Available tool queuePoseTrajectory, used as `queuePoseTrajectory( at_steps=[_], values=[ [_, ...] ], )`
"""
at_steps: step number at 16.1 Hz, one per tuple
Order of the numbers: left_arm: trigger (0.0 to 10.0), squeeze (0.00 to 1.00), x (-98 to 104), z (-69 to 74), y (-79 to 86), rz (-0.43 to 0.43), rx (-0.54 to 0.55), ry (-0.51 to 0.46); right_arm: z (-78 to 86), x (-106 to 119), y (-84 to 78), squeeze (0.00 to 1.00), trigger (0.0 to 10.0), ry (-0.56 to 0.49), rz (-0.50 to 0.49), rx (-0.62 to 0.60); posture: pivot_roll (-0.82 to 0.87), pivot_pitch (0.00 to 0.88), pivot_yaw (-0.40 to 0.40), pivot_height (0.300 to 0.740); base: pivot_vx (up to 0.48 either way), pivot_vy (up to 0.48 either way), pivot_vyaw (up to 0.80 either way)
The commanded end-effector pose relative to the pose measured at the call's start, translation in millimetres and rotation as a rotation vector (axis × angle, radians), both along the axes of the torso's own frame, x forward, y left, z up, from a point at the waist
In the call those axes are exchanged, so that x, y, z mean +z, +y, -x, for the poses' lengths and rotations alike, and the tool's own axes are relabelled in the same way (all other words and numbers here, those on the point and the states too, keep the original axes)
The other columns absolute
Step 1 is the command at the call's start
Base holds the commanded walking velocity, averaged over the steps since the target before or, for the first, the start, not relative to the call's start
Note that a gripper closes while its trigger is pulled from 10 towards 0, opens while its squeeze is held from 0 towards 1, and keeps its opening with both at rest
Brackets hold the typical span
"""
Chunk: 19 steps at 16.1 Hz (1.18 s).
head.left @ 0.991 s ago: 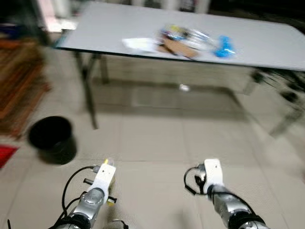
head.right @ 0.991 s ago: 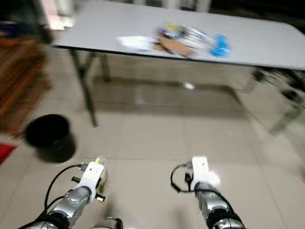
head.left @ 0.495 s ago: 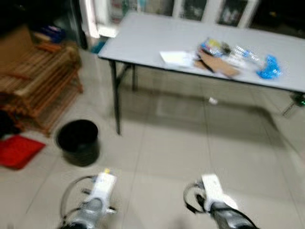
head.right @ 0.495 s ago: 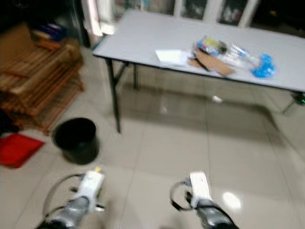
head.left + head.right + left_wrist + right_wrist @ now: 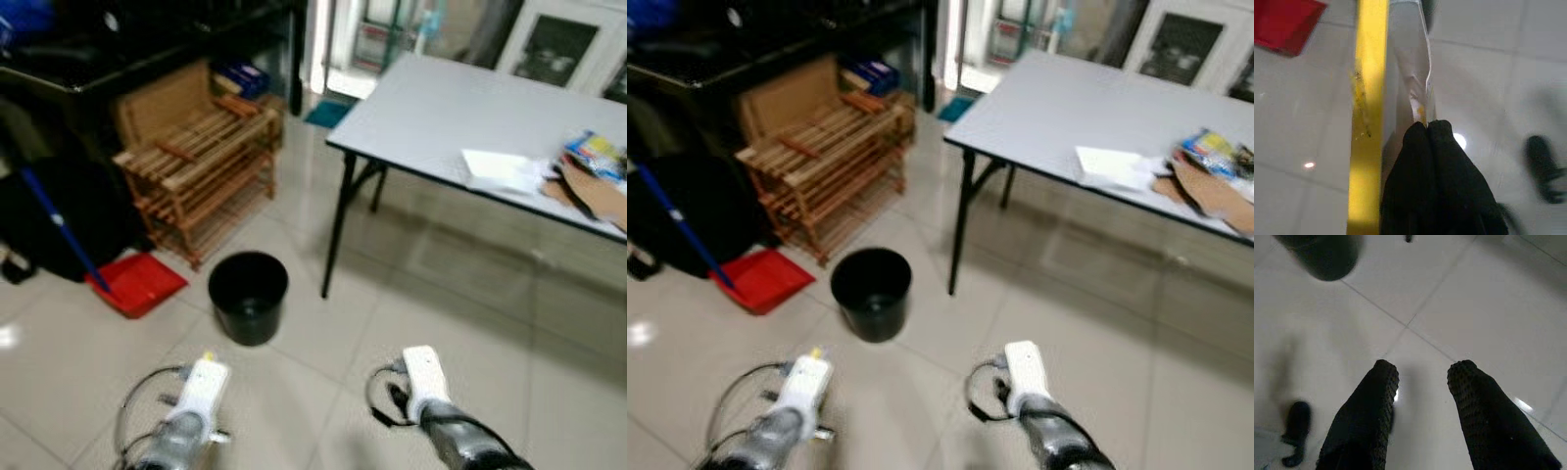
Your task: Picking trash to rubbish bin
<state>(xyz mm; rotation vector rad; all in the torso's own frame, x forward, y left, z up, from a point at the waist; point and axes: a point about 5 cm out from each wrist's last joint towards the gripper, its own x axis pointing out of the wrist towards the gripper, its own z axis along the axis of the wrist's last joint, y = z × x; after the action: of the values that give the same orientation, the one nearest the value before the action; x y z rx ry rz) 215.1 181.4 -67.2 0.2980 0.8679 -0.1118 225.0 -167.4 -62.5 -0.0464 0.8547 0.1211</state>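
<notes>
Black plastic bin [image 5: 248, 297] stands on the tile floor [image 5: 460, 323], just beside the folding table's leg [image 5: 336, 228] and near the red dustpan [image 5: 135, 283] and wooden rack [image 5: 196, 162]. In the left wrist view the left gripper [image 5: 1426, 128] has its fingers pinched together on a strip of trash [image 5: 1400, 73] – white, crumpled paper or plastic with a yellow band, exact type unclear. Right gripper [image 5: 1420, 377] is spread wide and holds nothing, aimed at bare tile with the bin's edge [image 5: 1320, 257] ahead of it.

Risks, as a judgement:
- Strip is long and held only by its side edge – it could sag or swing and catch the bin's rim, landing on the floor instead.
- Bin looks light; a bump from arm or foot could tip it.
- More trash sits on the table [image 5: 490, 113] – paper sheet [image 5: 502, 168], cardboard [image 5: 595, 194]; it is well apart from the bin, so the route passes close to the table leg.
</notes>
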Motion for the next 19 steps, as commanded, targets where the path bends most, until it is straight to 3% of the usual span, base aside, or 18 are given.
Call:
queuePoseTrajectory(
  at_steps=[1, 8, 19],
  values=[
    [10.0, 0.00, 3, -4.2, 5.3, -0.011, 0.002, -0.016, -6.7, 5, 2.8, 0.00, 10.0, -0.033, -0.025, -0.013, -0.03, 0.067, -0.086, 0.740, 0.360, 0.000, 0.00],
    [10.0, 0.00, 9, -13.3, 6.8, -0.016, 0.012, -0.050, -10.9, 7, 8.2, 0.00, 10.0, -0.041, -0.040, -0.001, -0.03, 0.070, -0.084, 0.740, 0.343, 0.000, 0.00],
    [10.0, 0.00, 9, -13.5, 6.9, -0.015, 0.000, -0.050, -7.9, 5, 14.0, 0.00, 10.0, -0.051, -0.048, 0.018, -0.03, 0.038, -0.081, 0.740, 0.320, 0.000, 0.00]
  ],
)
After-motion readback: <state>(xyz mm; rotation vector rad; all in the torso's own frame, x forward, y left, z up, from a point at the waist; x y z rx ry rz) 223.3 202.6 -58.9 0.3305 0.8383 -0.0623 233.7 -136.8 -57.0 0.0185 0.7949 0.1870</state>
